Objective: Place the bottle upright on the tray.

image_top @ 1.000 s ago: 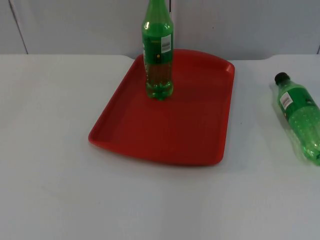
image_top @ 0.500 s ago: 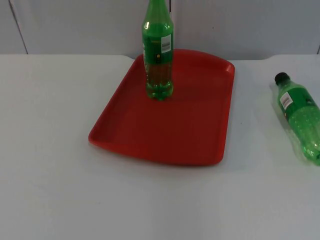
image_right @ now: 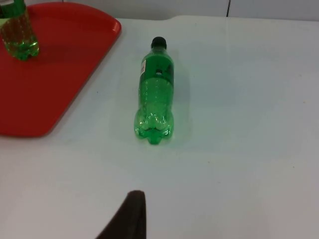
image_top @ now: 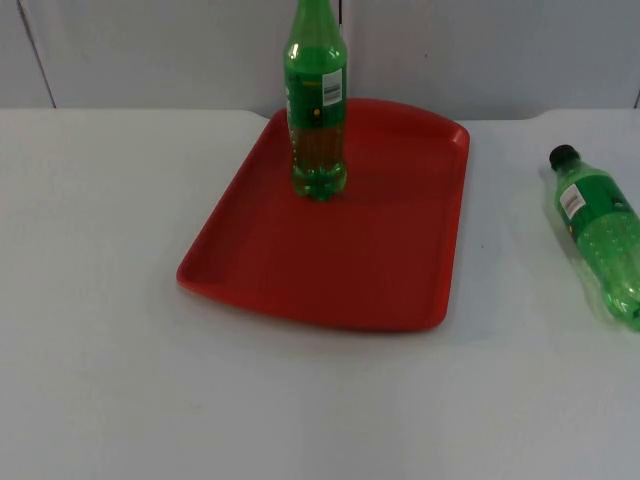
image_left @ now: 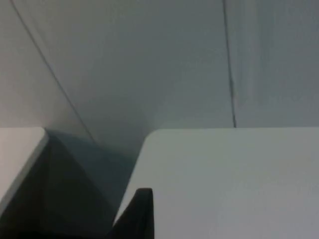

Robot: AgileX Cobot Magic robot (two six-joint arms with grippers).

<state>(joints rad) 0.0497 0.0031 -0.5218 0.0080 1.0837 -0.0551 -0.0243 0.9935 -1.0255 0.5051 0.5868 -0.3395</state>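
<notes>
A red tray [image_top: 400,270] lies in the middle of the white table. One green bottle [image_top: 317,110] stands upright at the tray's far edge, label facing front. A second green bottle [image_top: 600,235] with a black cap lies on its side on the table right of the tray, cap pointing toward the wall. The right wrist view has this lying bottle [image_right: 155,94] straight ahead of my right gripper [image_right: 132,214], a good distance off, with the tray [image_right: 55,74] and the upright bottle [image_right: 17,35] beside it. My left gripper [image_left: 142,214] moves near a table corner, facing the wall.
The grey partition wall [image_top: 150,50] closes off the table's far side. In the left wrist view a dark gap [image_left: 75,174] separates two table edges. Bare white table [image_top: 300,410] stretches in front of the tray.
</notes>
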